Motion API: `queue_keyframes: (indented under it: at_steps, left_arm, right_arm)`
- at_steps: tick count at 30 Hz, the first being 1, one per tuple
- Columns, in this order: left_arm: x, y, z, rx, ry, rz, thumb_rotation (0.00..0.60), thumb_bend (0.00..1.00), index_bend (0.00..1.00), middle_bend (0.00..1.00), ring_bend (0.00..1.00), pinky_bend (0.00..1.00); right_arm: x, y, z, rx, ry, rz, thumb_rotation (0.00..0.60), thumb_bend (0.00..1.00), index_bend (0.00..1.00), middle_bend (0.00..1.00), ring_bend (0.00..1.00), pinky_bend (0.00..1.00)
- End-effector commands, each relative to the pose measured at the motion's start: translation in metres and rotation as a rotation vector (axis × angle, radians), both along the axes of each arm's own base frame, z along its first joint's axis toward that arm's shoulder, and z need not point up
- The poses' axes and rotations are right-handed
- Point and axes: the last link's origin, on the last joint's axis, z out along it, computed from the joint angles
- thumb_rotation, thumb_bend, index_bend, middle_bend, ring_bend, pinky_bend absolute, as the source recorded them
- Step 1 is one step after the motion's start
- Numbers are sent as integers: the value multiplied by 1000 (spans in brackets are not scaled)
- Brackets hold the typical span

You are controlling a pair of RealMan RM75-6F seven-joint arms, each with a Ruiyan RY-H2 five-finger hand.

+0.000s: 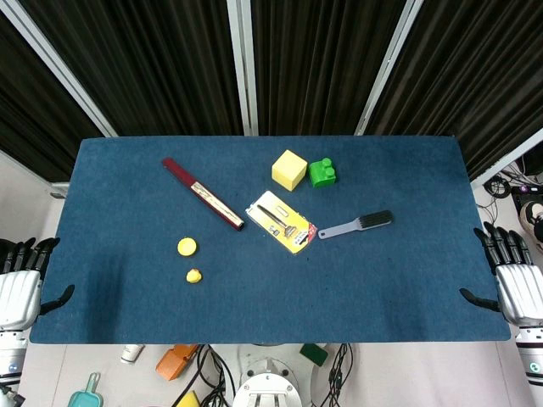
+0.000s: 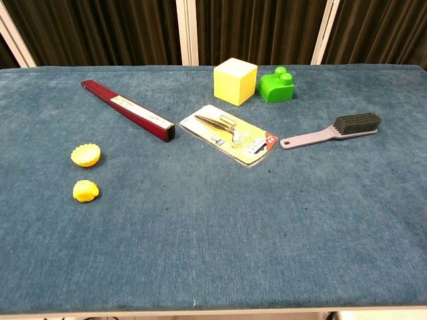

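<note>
- The left hand is beside the left edge of the blue table, off its near corner. Its fingers are spread apart and it holds nothing.
- The right hand is beside the right edge, also with fingers apart and nothing in them.
- Nearest to the left hand are a small yellow duck and a yellow cap, both well apart from it, toward the middle.
- Nearest to the right hand is a grey brush, well apart from it, its bristles pointing to the right side.
- Between them lie a yellow packet and a dark red stick; behind are a yellow cube and a green block, just beside each other.
</note>
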Motion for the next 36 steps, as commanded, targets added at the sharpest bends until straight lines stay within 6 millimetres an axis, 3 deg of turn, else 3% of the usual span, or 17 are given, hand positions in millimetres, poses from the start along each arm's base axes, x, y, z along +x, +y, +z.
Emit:
queue_keyframes:
  at_steps: [1, 6, 12, 19, 25, 31, 36]
  left_arm:
    - [1, 1, -2, -7, -2, -1, 600, 244, 105, 109, 28, 0]
    - [5, 5, -5, -21, -11, -20, 600, 244, 113, 109, 33, 0]
    - [29, 22, -27, -107, -73, -114, 600, 244, 252, 131, 55, 0]
    - [80, 54, -92, -346, -116, -318, 600, 244, 332, 141, 66, 0]
    - [107, 74, -136, -459, -99, -401, 600, 245, 362, 141, 30, 0]
    - [116, 85, -158, -501, -27, -411, 600, 246, 362, 111, 0, 0]
    - [113, 85, -163, -516, 1, -387, 600, 251, 362, 111, 0, 0]
  right_arm:
    - [1, -1, 0, 1, 0, 0, 600, 140, 0, 19, 0, 47]
    - [2, -2, 0, 1, 3, 3, 600, 140, 0, 19, 0, 47]
    - [0, 1, 6, -20, -2, 3, 600, 140, 0, 19, 0, 47]
    - [-4, 5, 6, -20, -8, -1, 600, 140, 0, 19, 0, 47]
    - [-6, 8, 8, -26, -6, -10, 600, 140, 0, 19, 0, 47]
    - [-6, 7, 7, -25, -7, -12, 600, 140, 0, 19, 0, 47]
    - [-7, 7, 7, -25, -7, -19, 600, 140, 0, 19, 0, 47]
